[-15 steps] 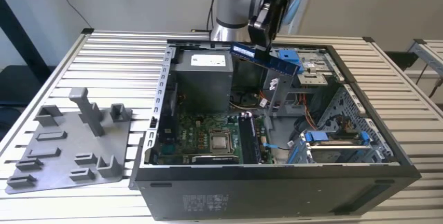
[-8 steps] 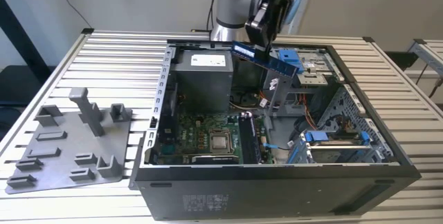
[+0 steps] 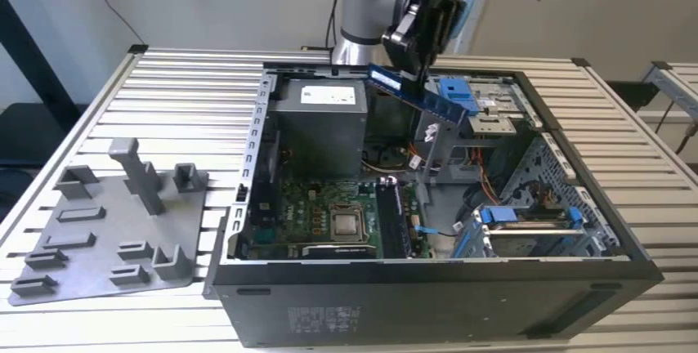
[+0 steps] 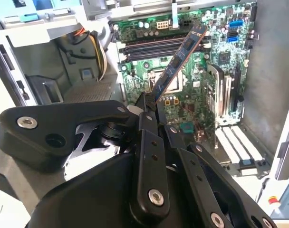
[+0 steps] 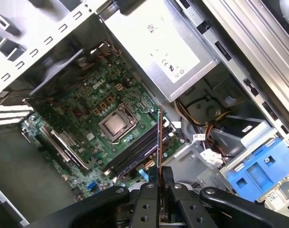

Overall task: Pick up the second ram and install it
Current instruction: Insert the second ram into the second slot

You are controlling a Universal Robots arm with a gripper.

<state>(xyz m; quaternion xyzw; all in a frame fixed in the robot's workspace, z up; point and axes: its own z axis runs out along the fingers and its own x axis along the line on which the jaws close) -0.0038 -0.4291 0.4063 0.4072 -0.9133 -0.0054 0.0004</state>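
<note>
The second ram (image 3: 442, 104) is a long thin dark stick that hangs tilted in the air above the open computer case (image 3: 251, 206). My gripper (image 3: 418, 63) is shut on the stick near its middle. In the second wrist view the ram (image 4: 178, 59) slants out from the gripper (image 4: 149, 107) over the green motherboard (image 4: 192, 109), and one end is near the dark memory slots (image 4: 154, 47). In the first wrist view the ram (image 5: 159, 142) is edge-on, running from the gripper (image 5: 159, 183) toward the memory slots (image 5: 135, 152) beside the processor socket (image 5: 117, 124).
A grey power supply (image 3: 316, 124) stands inside the case at the back. Blue drive brackets (image 3: 524, 218) and cable bundles (image 5: 206, 133) fill the side at the exterior view's right. A grey holder plate (image 3: 109, 230) with upright posts lies on the slatted table (image 3: 185, 83) at the exterior view's left.
</note>
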